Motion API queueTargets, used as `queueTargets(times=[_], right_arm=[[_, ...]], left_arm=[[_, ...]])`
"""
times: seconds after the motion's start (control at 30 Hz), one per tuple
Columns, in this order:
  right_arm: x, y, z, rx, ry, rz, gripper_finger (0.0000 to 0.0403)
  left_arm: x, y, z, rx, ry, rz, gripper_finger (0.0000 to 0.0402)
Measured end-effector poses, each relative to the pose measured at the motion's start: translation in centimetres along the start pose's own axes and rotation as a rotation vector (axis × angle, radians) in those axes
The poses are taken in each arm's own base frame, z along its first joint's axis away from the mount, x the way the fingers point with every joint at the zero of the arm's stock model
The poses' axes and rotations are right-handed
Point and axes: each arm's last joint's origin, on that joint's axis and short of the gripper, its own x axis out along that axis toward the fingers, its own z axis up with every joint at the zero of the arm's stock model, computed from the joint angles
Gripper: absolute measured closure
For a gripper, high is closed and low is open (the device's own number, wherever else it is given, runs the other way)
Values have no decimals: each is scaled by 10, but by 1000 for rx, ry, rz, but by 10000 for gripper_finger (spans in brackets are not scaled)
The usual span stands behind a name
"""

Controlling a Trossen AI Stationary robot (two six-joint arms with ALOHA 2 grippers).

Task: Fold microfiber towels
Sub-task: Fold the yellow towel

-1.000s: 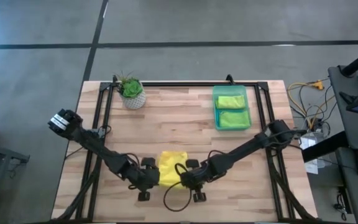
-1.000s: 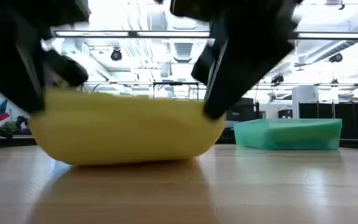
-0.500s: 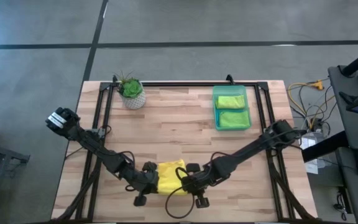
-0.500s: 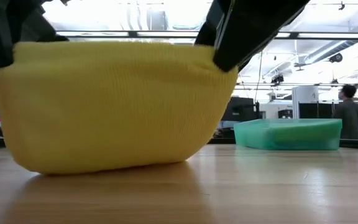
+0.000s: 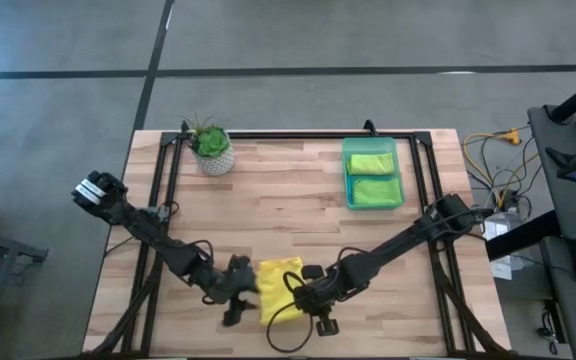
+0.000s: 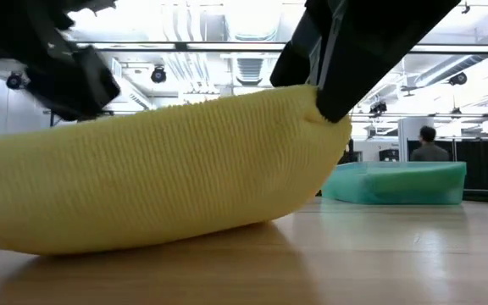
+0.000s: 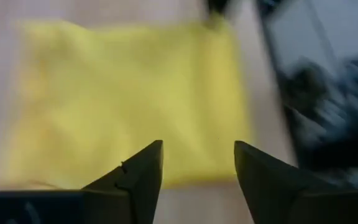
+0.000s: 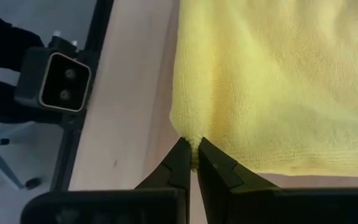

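A bright yellow microfiber towel point(image 5: 278, 285) lies near the table's front edge, between my two grippers. In the low view its left end point(image 6: 24, 220) rests on the wood and its right end is raised. My left gripper point(image 7: 197, 163) stands open just left of the towel point(image 7: 129, 93), clear of it. My right gripper point(image 8: 194, 163) is shut on the towel's right side. Two lime green towels point(image 5: 372, 163) point(image 5: 374, 192) lie in the green bin point(image 5: 347, 172) at the far right. My right gripper pinches a corner of the yellow towel point(image 8: 193, 144) between its two fingers, slanting down from the table's right side. One layer or several, I cannot tell. That end point(image 6: 307, 97) is held up, and the towel slopes down to its left end on the table.
A small potted plant point(image 5: 212, 148) stands at the far left. The green bin point(image 6: 392, 182) is beyond the towel to the right. A black frame runs around the table's edges. A person point(image 6: 428, 146) stands far off in the room.
Both grippers have carried the towel toward the table's near edge. My left gripper has then opened and let go. The towel's left end has dropped onto the table, while its right end stays raised in my right gripper.
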Motion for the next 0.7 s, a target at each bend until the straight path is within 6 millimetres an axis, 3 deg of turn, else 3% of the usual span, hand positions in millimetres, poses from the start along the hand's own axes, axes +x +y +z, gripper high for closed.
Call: queueTargets(times=[0.13, 0.27, 0.33, 0.5, 0.7], right_arm=[[0, 0, 0, 4, -1, 1, 390], [0, 0, 0, 24, -5, -1, 390], [0, 0, 0, 30, -5, -1, 390], [0, 2, 0, 46, -8, 2, 390], [-9, 3, 4, 44, -38, 9, 390]], left_arm=[[12, 19, 5, -26, -48, 142, 250], [27, 41, 9, -70, -6, 167, 355], [32, 50, 12, -94, -9, 173, 388], [38, 66, 16, -148, -13, 221, 399], [51, 74, 3, -164, 67, 245, 401]])
